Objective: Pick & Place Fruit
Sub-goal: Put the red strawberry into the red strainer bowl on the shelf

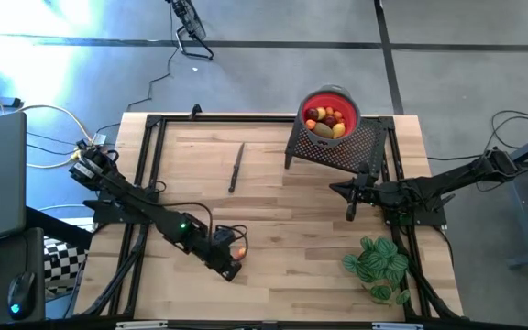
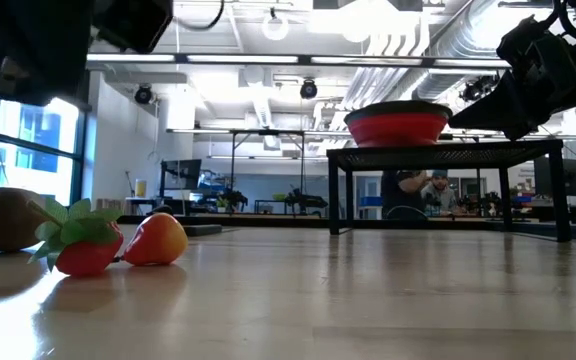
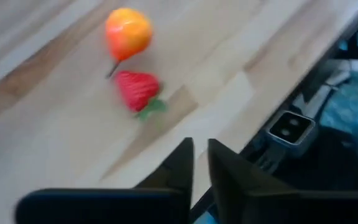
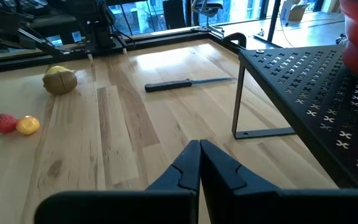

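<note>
A red strawberry (image 3: pixel 137 89) and an orange-yellow fruit (image 3: pixel 128 32) lie side by side on the wooden table near its front edge. A brown fruit (image 4: pixel 59 81) rests on the table close to them. My left gripper (image 3: pixel 195 167) hovers above the table by these pieces, tilted down, with its fingers a narrow gap apart and nothing between them. More fruit (image 1: pixel 326 119) fills the red bowl (image 1: pixel 346 99), which stands on a black perforated rack (image 1: pixel 356 147) at the back right. My right gripper (image 4: pixel 199 163) is shut and waits in front of the rack.
A thin dark knife (image 1: pixel 236 167) lies flat mid-table, left of the rack. A green leafy plant (image 1: pixel 379 266) stands at the front right. A black frame (image 1: pixel 145 174) borders the table. Bare wood lies between the knife and the plant.
</note>
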Motion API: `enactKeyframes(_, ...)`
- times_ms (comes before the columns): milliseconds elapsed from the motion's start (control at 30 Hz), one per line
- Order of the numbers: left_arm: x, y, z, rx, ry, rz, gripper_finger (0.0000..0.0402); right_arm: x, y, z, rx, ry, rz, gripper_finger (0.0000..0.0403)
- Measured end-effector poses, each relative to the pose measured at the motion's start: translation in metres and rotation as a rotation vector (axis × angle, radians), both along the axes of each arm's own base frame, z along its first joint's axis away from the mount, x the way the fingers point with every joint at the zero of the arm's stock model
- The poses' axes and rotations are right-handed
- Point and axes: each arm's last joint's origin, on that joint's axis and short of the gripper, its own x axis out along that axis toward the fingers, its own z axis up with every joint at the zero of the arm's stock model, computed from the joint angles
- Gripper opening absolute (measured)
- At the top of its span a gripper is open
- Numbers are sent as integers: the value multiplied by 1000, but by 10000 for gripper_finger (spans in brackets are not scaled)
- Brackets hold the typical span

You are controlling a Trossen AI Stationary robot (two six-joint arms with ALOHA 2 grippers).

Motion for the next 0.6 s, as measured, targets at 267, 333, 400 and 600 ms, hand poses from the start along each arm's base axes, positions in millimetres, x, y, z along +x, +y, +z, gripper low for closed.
enactKeyframes(267,1,-3,-17,-49,142,94,153,0,0,-1,-3,6,0,2)
enactKeyframes(333,1,-3,-17,-50,142,95,167,0,0,-1,-4,10,0,2)
enactKeyframes(400,2,-3,-16,-60,131,95,173,0,0,-1,-4,11,0,2)
enactKeyframes(600,4,-5,-15,-96,116,121,175,0,0,-1,-5,15,0,2)
